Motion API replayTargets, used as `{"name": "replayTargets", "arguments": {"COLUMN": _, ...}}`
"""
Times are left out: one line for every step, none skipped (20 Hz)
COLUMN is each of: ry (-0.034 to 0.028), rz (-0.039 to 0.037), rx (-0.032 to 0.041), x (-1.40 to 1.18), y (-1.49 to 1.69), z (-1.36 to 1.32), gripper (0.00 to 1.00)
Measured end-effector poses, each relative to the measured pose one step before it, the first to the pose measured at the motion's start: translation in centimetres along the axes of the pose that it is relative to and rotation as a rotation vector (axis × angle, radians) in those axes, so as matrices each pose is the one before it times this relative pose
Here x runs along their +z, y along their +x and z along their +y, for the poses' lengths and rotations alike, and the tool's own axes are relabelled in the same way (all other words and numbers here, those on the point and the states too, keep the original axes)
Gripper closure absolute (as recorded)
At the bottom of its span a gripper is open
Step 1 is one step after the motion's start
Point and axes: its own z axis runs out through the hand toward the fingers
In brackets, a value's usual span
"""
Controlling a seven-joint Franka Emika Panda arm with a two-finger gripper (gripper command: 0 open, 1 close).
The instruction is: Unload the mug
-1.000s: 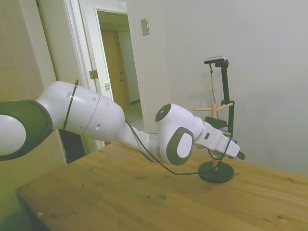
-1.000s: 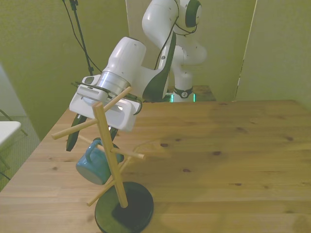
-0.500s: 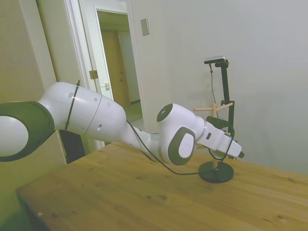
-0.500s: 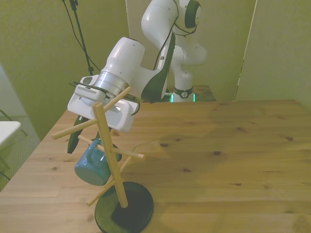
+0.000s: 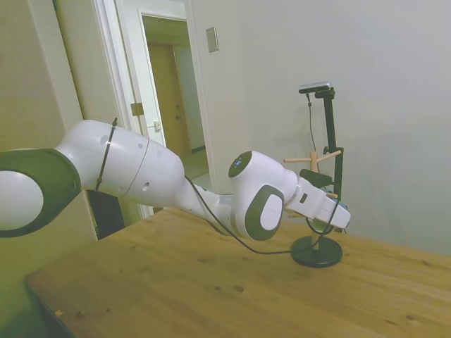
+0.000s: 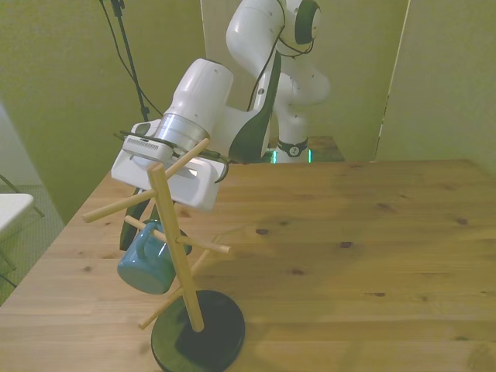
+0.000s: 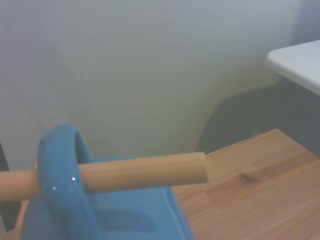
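Up close, at the near edge of the wooden table point(image 6: 372, 256), the mug tree point(image 6: 177, 256) is standing on its dark round base point(image 6: 198, 341), and the light-blue mug point(image 6: 147, 262) is hanging by its handle point(image 7: 60, 175) from one of the lower pegs point(image 7: 145, 172) on the front view's left, its body drooping below the peg with the mouth tilting toward the post. The wrist view is showing the peg threading the handle loop, with its free end poking well clear of the handle. Just behind and above the mug, the white arm's gripper point(image 6: 132, 229) is reaching down beside it; one dark finger is showing at the mug's far side, but whether the fingers are closing on the mug or standing apart cannot be told from these views. In the side view the gripper point(image 5: 338, 215) is sitting level with the tree's lower pegs. Judging by the layout, the mug is needing to slide outward along the peg's long axis, toward the free tip, before coming off. Farther back, the robot's base is rising behind the table.
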Motion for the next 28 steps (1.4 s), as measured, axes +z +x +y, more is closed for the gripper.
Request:
{"name": "replayTargets", "arguments": {"ry": 0.00236, "rz": -0.00124, "rx": 0.00123, "x": -0.077, "y": -0.010, "z": -0.089, "gripper": 1.00}}
{"name": "replayTargets", "arguments": {"ry": 0.00056, "rz": -0.00189, "rx": 0.00075, "x": -0.010, "y": -0.065, "z": -0.010, "gripper": 1.00}}
{"name": "replayTargets", "arguments": {"ry": 0.00063, "rz": -0.00177, "rx": 0.00090, "x": -0.002, "y": -0.053, "z": -0.008, "gripper": 1.00}}
{"name": "replayTargets", "arguments": {"ry": 0.00080, "rz": -0.00134, "rx": 0.00106, "x": -0.012, "y": -0.024, "z": -0.010, "gripper": 1.00}}
{"name": "replayTargets", "arguments": {"ry": 0.00027, "rz": -0.00161, "rx": 0.00151, "x": -0.008, "y": -0.016, "z": 0.030, "gripper": 1.00}}
{"name": "replayTargets", "arguments": {"ry": 0.00091, "rz": -0.00157, "rx": 0.00163, "x": -0.025, "y": -0.010, "z": 0.003, "gripper": 1.00}}
{"name": "replayTargets", "arguments": {"ry": 0.00098, "rz": -0.00123, "rx": 0.00165, "x": -0.030, "y": 0.006, "z": -0.001, "gripper": 1.00}}
{"name": "replayTargets", "arguments": {"ry": 0.00086, "rz": -0.00036, "rx": 0.00146, "x": -0.049, "y": 0.042, "z": 0.000, "gripper": 1.00}}
{"name": "replayTargets", "arguments": {"ry": 0.00125, "rz": 0.00020, "rx": 0.00095, "x": -0.083, "y": 0.051, "z": -0.034, "gripper": 1.00}}
{"name": "replayTargets", "arguments": {"ry": 0.00194, "rz": 0.00018, "rx": 0.00116, "x": -0.123, "y": 0.059, "z": -0.065, "gripper": 1.00}}
{"name": "replayTargets", "arguments": {"ry": 0.00233, "rz": -0.00017, "rx": 0.00142, "x": -0.167, "y": 0.055, "z": -0.078, "gripper": 1.00}}
{"name": "replayTargets", "arguments": {"ry": 0.00214, "rz": -0.00045, "rx": 0.00173, "x": -0.224, "y": 0.057, "z": -0.059, "gripper": 1.00}}
{"name": "replayTargets", "arguments": {"ry": 0.00148, "rz": -0.00116, "rx": 0.00174, "x": -0.237, "y": 0.031, "z": -0.019, "gripper": 1.00}}
{"name": "replayTargets", "arguments": {"ry": 0.00214, "rz": -0.00126, "rx": 0.00255, "x": -0.285, "y": 0.052, "z": -0.033, "gripper": 1.00}}
{"name": "replayTargets", "arguments": {"ry": 0.00239, "rz": -0.00011, "rx": 0.00251, "x": -0.329, "y": 0.106, "z": -0.047, "gripper": 1.00}}
{"name": "replayTargets", "arguments": {"ry": 0.00142, "rz": 0.00038, "rx": 0.00261, "x": -0.306, "y": 0.133, "z": 0.004, "gripper": 1.00}}
{"name": "replayTargets", "arguments": {"ry": 0.00020, "rz": 0.00099, "rx": 0.00276, "x": -0.338, "y": 0.163, "z": 0.068, "gripper": 1.00}}
{"name": "replayTargets", "arguments": {"ry": -0.00024, "rz": 0.00121, "rx": 0.00348, "x": -0.339, "y": 0.208, "z": 0.120, "gripper": 1.00}}
{"name": "replayTargets", "arguments": {"ry": 0.00004, "rz": 0.00164, "rx": 0.00365, "x": -0.328, "y": 0.237, "z": 0.117, "gripper": 1.00}}
{"name": "replayTargets", "arguments": {"ry": 0.00014, "rz": 0.00082, "rx": 0.00367, "x": -0.333, "y": 0.209, "z": 0.122, "gripper": 1.00}}
{"name": "replayTargets", "arguments": {"ry": -0.00118, "rz": 0.00134, "rx": 0.00434, "x": -0.268, "y": 0.239, "z": 0.195, "gripper": 1.00}}
{"name": "replayTargets", "arguments": {"ry": -0.00249, "rz": 0.00358, "rx": 0.00411, "x": -0.219, "y": 0.346, "z": 0.253, "gripper": 1.00}}
{"name": "replayTargets", "arguments": {"ry": -0.00521, "rz": 0.00406, "rx": 0.00502, "x": -0.123, "y": 0.391, "z": 0.397, "gripper": 1.00}}
{"name": "replayTargets", "arguments": {"ry": -0.00689, "rz": 0.00469, "rx": 0.00574, "x": -0.019, "y": 0.469, "z": 0.522, "gripper": 1.00}}
{"name": "replayTargets", "arguments": {"ry": -0.00828, "rz": 0.00625, "rx": 0.00657, "x": 0.015, "y": 0.548, "z": 0.582, "gripper": 1.00}}
{"name": "replayTargets", "arguments": {"ry": -0.00940, "rz": 0.00881, "rx": 0.00770, "x": 0.071, "y": 0.738, "z": 0.687, "gripper": 1.00}}
{"name": "replayTargets", "arguments": {"ry": -0.01039, "rz": 0.00824, "rx": 0.01300, "x": 0.077, "y": 0.837, "z": 0.773, "gripper": 1.00}}
{"name": "replayTargets", "arguments": {"ry": -0.00993, "rz": 0.00393, "rx": 0.01054, "x": 0.026, "y": 0.830, "z": 0.849, "gripper": 1.00}}
